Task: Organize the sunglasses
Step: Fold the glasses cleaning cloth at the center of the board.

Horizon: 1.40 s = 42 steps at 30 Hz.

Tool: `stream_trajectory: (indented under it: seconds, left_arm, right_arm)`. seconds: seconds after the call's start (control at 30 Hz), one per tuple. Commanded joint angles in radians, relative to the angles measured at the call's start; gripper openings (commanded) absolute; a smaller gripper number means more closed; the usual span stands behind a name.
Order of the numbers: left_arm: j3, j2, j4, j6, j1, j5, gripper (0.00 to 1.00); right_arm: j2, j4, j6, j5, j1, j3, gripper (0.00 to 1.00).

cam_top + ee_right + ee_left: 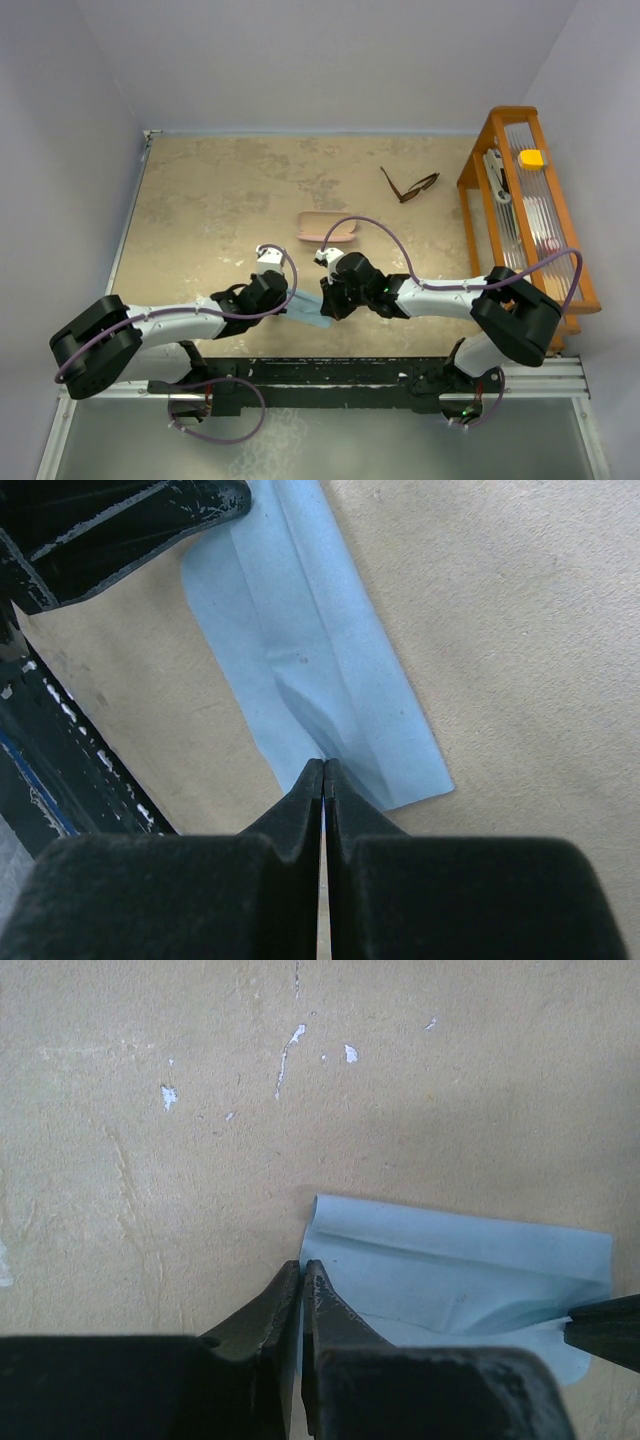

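Pinching, left gripper [302, 1266]: its two fingers [262, 1318] are pressed together on one short edge of the light blue cloth [450, 1265], with the fabric caught between the tips
pinching, right gripper [323, 767]: fingers [292, 815] closed tight with only a hairline between them, nipping the opposite short edge of the light blue cloth, where a crease rises toward the tips
light blue cloth: folded into a narrow strip that spans from one gripper to the other, with a fold line running along its length; it sits low over the table [220, 200], close to the near edge
grippers to each other: facing tip to tip across the strip; each wrist view shows the other's dark tip at the far end of the strip
sunglasses [408, 186]: on the table toward the far right, well apart from both grippers, temple arms spread open, near the wooden rack [515, 112]
pink case [328, 228]: lying flat on the table between the grippers and the sunglasses, touching neither
wooden rack: standing at the table's right edge, with a yellow object [531, 158] resting near its far end
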Motion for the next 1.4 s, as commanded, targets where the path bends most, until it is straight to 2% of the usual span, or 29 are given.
stream_trajectory:
  seconds: [0.0, 0.63, 0.93, 1.1, 1.2, 1.37]
  left_arm:
    - [0.023, 0.011, 0.012, -0.002, -0.005, 0.019, 0.0]
    - [0.059, -0.084, -0.072, -0.003, -0.019, -0.044, 0.0]
    - [0.059, -0.064, -0.063, -0.004, -0.021, -0.043, 0.0]
    - [0.049, -0.029, -0.025, -0.005, -0.021, -0.039, 0.16]
    - [0.046, -0.023, -0.007, -0.005, -0.022, -0.037, 0.2]
    - [0.043, -0.009, 0.006, -0.003, -0.022, -0.033, 0.2]
  right_arm:
    - [0.006, 0.033, 0.006, 0.023, 0.006, -0.002, 0.0]
    - [0.013, 0.033, 0.002, 0.017, 0.006, 0.008, 0.0]
    - [0.013, 0.028, 0.001, 0.015, 0.006, 0.012, 0.0]
    - [0.009, 0.023, -0.001, 0.017, 0.006, 0.012, 0.0]
    - [0.01, 0.025, 0.0, 0.017, 0.006, 0.01, 0.0]
    - [0.012, 0.031, 0.003, 0.016, 0.006, 0.004, 0.0]
